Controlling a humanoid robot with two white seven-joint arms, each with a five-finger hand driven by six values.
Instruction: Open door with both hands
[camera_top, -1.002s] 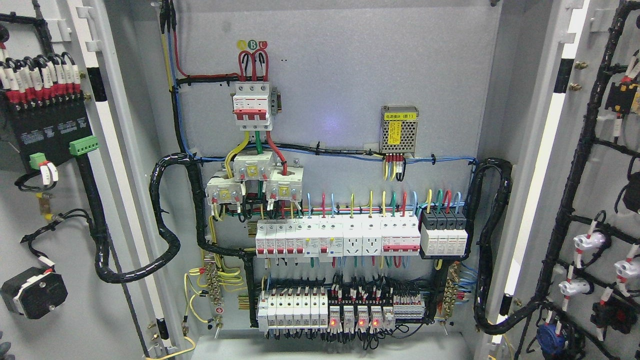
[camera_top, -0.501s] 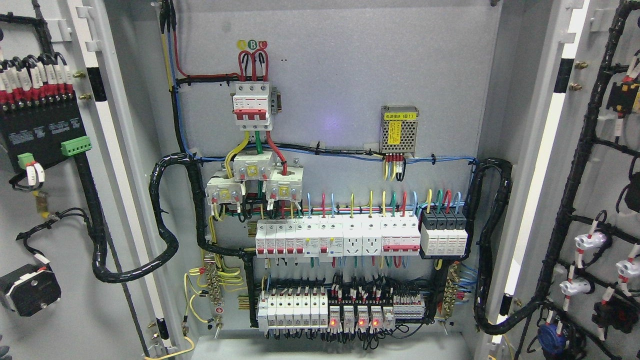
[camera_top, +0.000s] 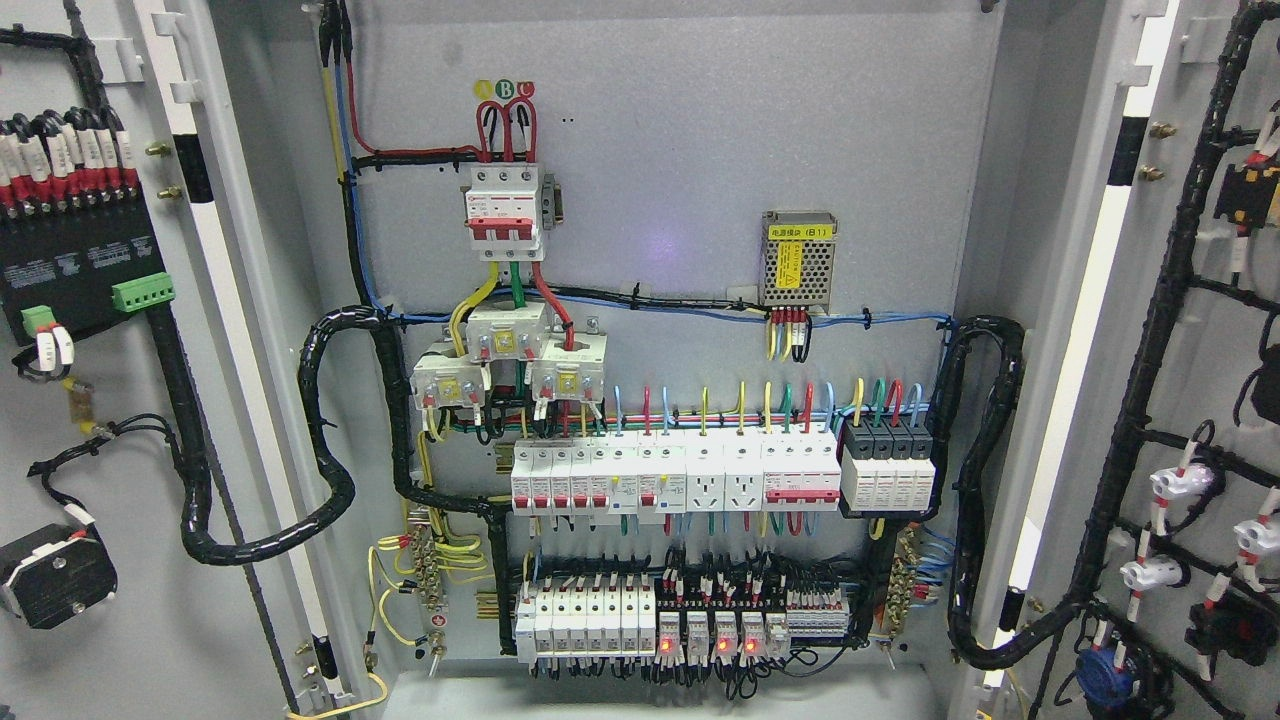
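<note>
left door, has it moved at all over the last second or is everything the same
The left door has swung further open: its black module, green plugs and lower black box all slid toward the picture's left edge. No hand shows, so what moves it cannot be seen. The right door and the breakers inside the cabinet stayed put.

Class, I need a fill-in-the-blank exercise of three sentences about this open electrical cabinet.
1. Both cabinet doors, the left door and the right door, stand ____.
2. The small lights glowing in the bottom row are ____.
3. The label on the metal mesh box is ____.

Missing words: open; red; yellow
</note>
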